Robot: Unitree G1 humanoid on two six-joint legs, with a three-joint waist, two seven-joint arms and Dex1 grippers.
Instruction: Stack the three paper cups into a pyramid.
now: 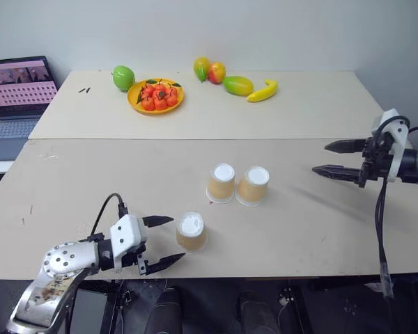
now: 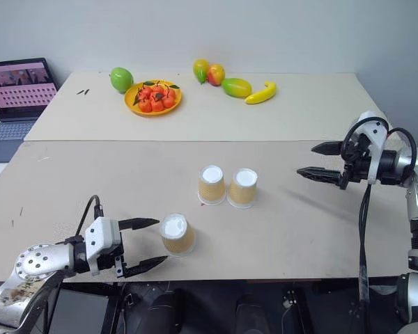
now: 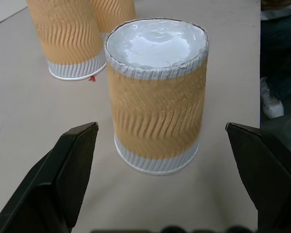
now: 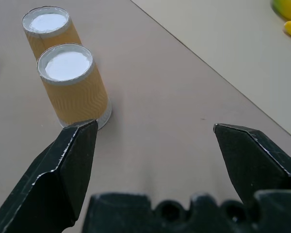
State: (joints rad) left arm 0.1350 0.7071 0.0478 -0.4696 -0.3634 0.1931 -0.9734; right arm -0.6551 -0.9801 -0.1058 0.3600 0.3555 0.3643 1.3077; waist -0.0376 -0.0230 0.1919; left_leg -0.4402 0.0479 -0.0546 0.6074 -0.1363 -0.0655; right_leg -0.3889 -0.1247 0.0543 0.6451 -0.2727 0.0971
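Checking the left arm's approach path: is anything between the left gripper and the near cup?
No. In the left wrist view, bare table is all that separates the open left gripper from the near cup.

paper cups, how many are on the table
3, all upside down. Two stand side by side mid-table: cup and cup. The third cup stands alone nearer the front edge, just ahead of the open left gripper.
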